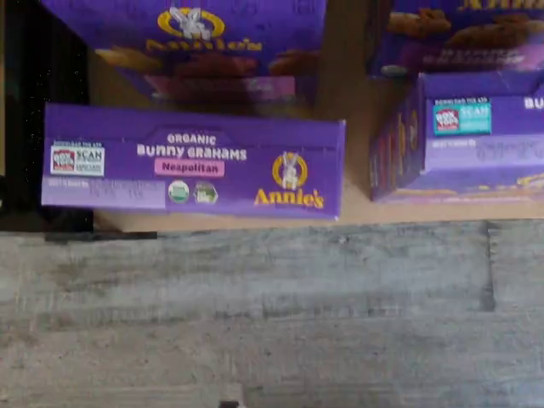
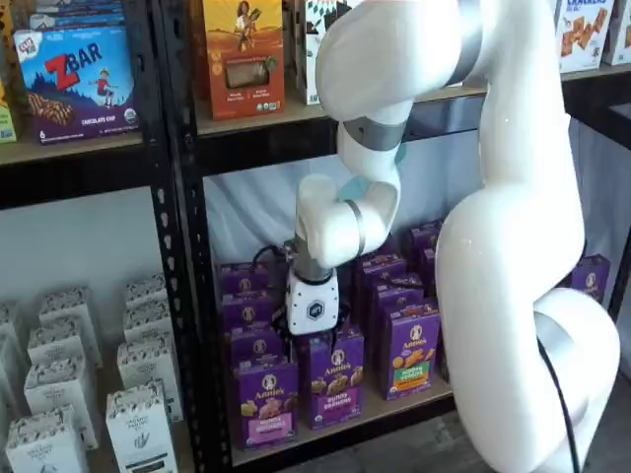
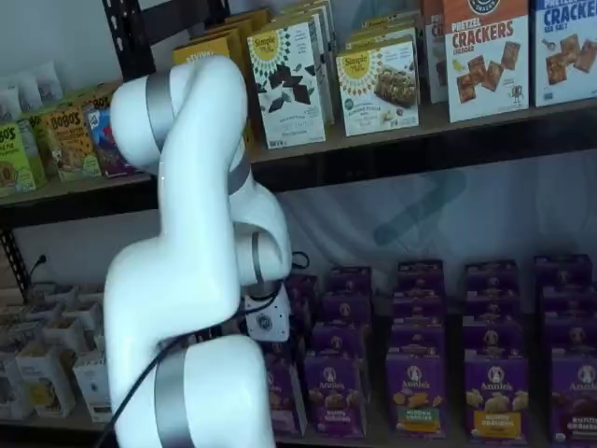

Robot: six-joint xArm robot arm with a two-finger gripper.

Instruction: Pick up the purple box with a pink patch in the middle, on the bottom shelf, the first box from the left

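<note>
The purple box point(image 1: 194, 161) — upright, pink "Neapolitan" label, white rabbit logo.

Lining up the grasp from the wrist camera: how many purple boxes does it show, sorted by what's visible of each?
Purple box with pink Neapolitan tag on top: 1
Purple box with teal scan tag on top: 1
Purple boxes behind those, picture faces showing: 2
Total: 4

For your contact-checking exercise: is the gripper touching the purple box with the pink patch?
Apart. In a shelf view the gripper hangs above the purple box, with other boxes visible between them.
</note>
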